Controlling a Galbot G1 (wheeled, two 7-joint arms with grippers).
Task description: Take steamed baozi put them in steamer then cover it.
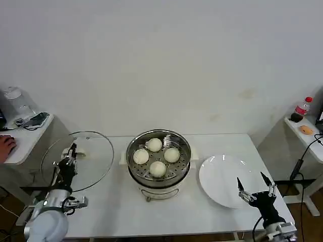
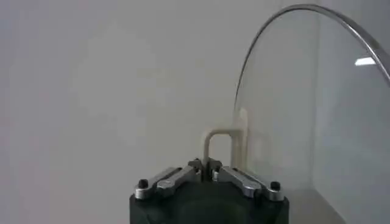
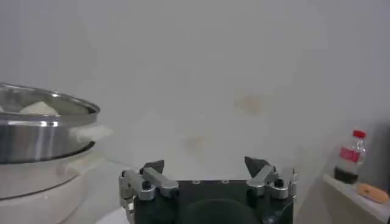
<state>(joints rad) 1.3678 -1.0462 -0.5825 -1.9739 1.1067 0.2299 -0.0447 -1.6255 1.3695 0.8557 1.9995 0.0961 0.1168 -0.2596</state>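
Note:
The steamer (image 1: 158,175), a shiny steel pot on a white base, stands mid-table with several off-white steamed baozi (image 1: 154,144) on its perforated tray. In the right wrist view its steel wall (image 3: 36,137) shows with a baozi (image 3: 38,108) peeking over the rim. My left gripper (image 1: 72,151) is left of the pot, shut on the pale handle (image 2: 217,137) of the round glass lid (image 1: 93,156), which it holds tilted above the table. The lid's glass (image 2: 292,103) curves past the left gripper (image 2: 207,167). My right gripper (image 1: 251,187) hangs open over the plate's near edge, as does the right gripper (image 3: 207,165).
A flat white plate (image 1: 217,174) lies right of the steamer. A side table (image 1: 25,136) with clutter stands at the left, a person's hand (image 1: 6,146) at its edge. A shelf at the right carries a bottle (image 1: 303,107). The table's front edge runs close to both arms.

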